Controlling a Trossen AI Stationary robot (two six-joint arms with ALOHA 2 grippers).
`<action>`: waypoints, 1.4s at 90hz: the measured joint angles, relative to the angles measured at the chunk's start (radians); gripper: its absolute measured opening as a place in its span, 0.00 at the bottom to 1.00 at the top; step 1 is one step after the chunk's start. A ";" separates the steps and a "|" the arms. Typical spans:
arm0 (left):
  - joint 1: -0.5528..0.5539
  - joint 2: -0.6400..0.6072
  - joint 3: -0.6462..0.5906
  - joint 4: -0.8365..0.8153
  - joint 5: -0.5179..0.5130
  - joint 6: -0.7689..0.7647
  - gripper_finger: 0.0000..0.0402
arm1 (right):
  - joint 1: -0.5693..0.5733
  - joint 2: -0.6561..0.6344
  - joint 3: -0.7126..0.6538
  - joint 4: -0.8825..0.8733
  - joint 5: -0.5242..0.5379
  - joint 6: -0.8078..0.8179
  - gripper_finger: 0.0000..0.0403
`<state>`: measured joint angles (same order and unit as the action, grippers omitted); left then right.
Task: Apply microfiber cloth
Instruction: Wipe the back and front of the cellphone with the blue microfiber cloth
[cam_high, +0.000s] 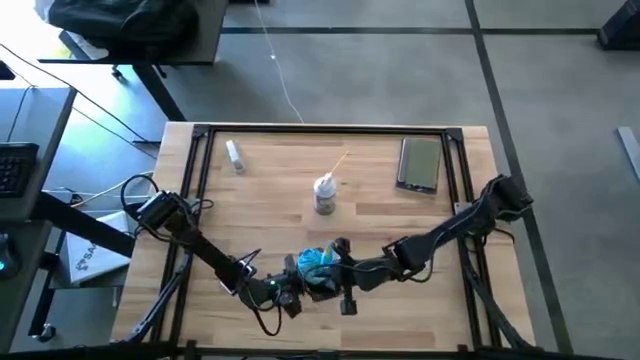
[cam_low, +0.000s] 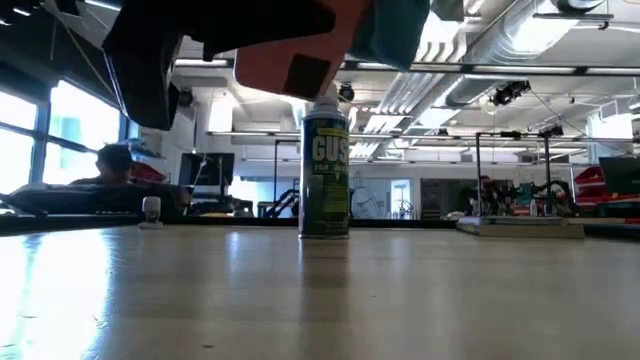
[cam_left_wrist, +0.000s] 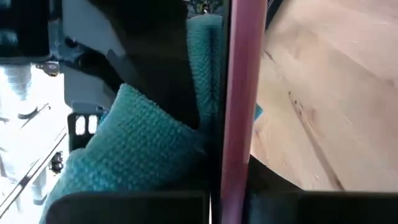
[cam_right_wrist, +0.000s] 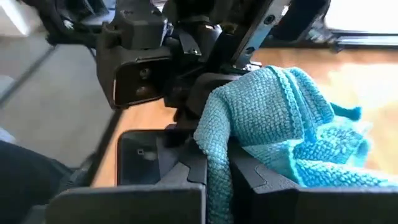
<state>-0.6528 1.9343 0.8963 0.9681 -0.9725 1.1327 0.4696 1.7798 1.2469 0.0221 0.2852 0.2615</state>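
– When you look from up high, where is the microfiber cloth (cam_high: 318, 262)?
– Bunched up near the front edge of the table (cam_high: 400, 230), right where the left gripper (cam_high: 292, 290) and the right gripper (cam_high: 338, 272) meet. The duster can (cam_high: 325, 195) stands well apart, in the middle.
– And from down low?
– Only the can is clear. Up top is the pink back of a phone (cam_low: 290, 60), held off the table, with a bit of blue beside it.
– What does the left wrist see?
– A pink edge runs down between its own fingers, so I think the left gripper is pinching the phone. The cloth sits right against it.
– And the right wrist?
– Cloth hangs out from between its fingers, which are closed on it. The phone's black glass is just past it.
– So which step is this?
– I think it is the wiping step, just getting going. Next the right gripper must rub the cloth across the glass, softly, while the left one holds the phone firm
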 joint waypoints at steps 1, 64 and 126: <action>0.001 0.000 0.000 0.001 0.001 0.004 0.00 | -0.001 0.000 0.000 0.000 -0.004 0.007 0.00; 0.047 -0.002 0.005 -0.024 -0.075 0.051 0.00 | -0.008 0.005 0.001 0.037 -0.033 0.115 0.00; 0.129 -0.002 -0.047 -0.019 -0.139 -0.026 0.00 | -0.005 -0.001 0.003 -0.017 -0.030 0.142 0.00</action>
<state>-0.5238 1.9320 0.8497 0.9491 -1.1118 1.1071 0.4644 1.7790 1.2499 0.0055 0.2553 0.4030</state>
